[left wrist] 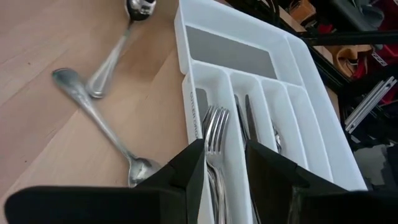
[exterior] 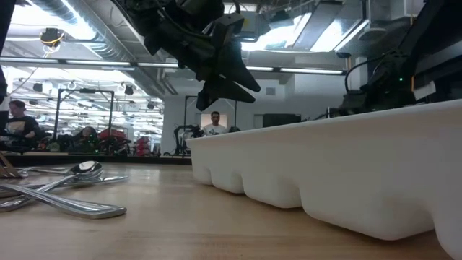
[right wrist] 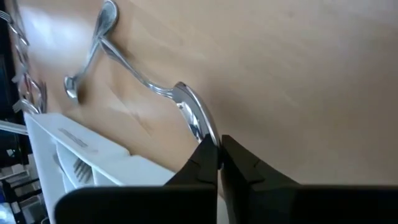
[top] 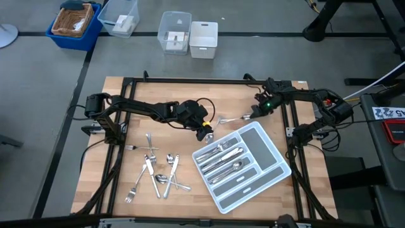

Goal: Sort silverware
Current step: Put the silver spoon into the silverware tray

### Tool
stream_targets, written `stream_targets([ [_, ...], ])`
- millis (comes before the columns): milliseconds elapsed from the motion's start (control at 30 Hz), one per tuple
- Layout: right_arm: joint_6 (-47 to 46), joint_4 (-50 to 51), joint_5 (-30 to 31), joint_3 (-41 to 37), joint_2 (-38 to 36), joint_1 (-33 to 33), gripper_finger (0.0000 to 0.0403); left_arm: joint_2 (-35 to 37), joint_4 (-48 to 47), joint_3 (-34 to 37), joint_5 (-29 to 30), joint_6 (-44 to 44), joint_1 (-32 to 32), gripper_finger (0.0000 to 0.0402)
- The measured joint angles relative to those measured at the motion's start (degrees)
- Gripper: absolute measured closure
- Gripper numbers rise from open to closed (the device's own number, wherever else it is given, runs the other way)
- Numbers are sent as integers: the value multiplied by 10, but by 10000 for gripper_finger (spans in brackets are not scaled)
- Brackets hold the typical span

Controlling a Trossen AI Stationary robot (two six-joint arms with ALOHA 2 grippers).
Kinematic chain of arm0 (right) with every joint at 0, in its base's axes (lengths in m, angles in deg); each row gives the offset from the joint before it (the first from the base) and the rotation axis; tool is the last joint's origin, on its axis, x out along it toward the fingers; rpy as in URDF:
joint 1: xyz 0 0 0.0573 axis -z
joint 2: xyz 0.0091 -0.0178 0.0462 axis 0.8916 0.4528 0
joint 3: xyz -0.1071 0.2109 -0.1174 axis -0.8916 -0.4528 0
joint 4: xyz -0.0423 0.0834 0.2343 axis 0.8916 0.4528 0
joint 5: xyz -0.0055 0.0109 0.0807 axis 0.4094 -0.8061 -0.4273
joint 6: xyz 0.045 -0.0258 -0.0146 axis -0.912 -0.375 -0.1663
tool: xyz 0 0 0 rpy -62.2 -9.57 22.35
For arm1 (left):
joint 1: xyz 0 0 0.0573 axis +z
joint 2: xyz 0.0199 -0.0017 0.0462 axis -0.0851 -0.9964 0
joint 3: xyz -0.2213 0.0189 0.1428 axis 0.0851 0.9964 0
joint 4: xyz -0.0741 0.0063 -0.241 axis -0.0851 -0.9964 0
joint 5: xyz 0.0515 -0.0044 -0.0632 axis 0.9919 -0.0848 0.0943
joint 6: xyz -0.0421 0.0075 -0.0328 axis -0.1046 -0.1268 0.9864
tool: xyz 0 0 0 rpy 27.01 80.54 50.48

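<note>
Silverware piece, seemingly a spoon [right wrist: 189, 115], clenched in right pincer [right wrist: 219, 155] beside tray [top: 278, 170], left pincer [left wrist: 224, 163] parted, empty.

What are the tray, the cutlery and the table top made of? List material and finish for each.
Tray: looks like moulded plastic, pale and matte, with rounded compartment walls.
Cutlery: polished metal, probably steel, judging by its bright mirror-like glints.
Table top: light wood or wood laminate with a smooth finish; visible grain lines and plank seams.

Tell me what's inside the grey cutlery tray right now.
The tray holds forks and other silverware in its narrow slots; the wide slot looks bare. The left gripper covers the slots' near ends.
</note>
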Motion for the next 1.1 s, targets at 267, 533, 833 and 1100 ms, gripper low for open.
stream_targets([
  [267, -29, -52, -46, 0, 0, 0, 399, 0, 8, 0, 30, -29, 0, 295],
  [533, -46, -58, -124, 18, -7, 0, 400, 0, 43, 1, 76, -78, 1, 295],
  [833, -46, -11, -174, 31, -55, -35, 400, 0, 42, 1, 69, -43, 0, 295],
  [1100, -84, 52, -137, 32, -127, -162, 400, 44, -11, 0, -42, 1, -1, 295],
])
